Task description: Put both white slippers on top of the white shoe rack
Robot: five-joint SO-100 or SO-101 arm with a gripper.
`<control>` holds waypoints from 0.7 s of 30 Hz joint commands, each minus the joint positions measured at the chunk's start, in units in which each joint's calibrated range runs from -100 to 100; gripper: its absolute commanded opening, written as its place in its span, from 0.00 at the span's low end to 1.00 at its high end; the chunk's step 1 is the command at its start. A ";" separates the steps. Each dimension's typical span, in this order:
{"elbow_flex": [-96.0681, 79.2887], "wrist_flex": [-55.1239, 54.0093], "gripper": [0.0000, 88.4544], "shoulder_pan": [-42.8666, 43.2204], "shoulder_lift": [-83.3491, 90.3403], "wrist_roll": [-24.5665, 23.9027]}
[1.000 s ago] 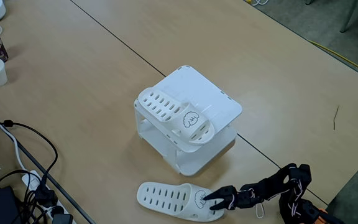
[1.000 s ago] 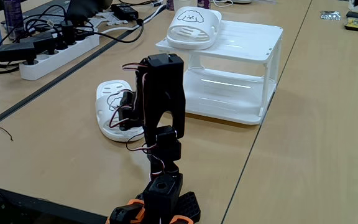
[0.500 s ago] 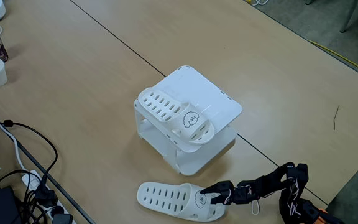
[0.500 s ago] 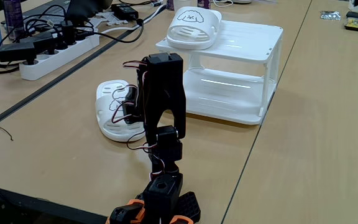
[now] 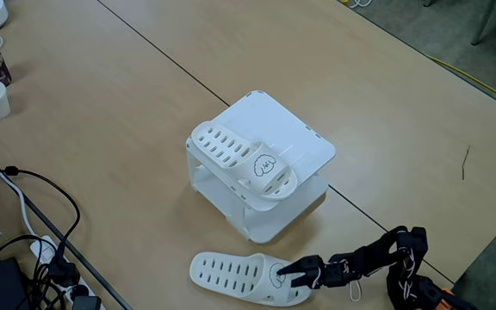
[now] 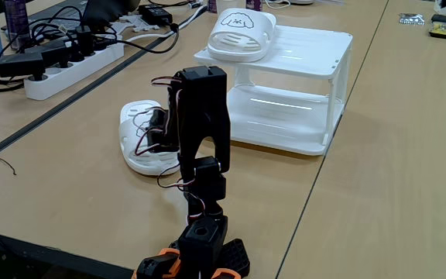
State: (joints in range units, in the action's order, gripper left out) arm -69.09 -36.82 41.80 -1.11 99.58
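The gripper [image 5: 289,277] is still at the table slipper's [image 5: 235,275] strap; whether it grips cannot be told. The other slipper [image 5: 244,160] lies atop the rack [image 5: 304,138].

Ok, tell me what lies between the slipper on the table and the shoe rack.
Nothing: in the fixed view from above, the slipper on the table and the white shoe rack are separated by bare tabletop.
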 commanded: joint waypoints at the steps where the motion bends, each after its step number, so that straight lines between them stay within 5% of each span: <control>1: 2.38 -1.14 0.22 1.21 0.65 0.42; 21: 4.28 -1.05 0.22 -0.93 0.06 0.42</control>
State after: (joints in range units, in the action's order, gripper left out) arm -68.19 -36.82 42.17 -1.44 99.58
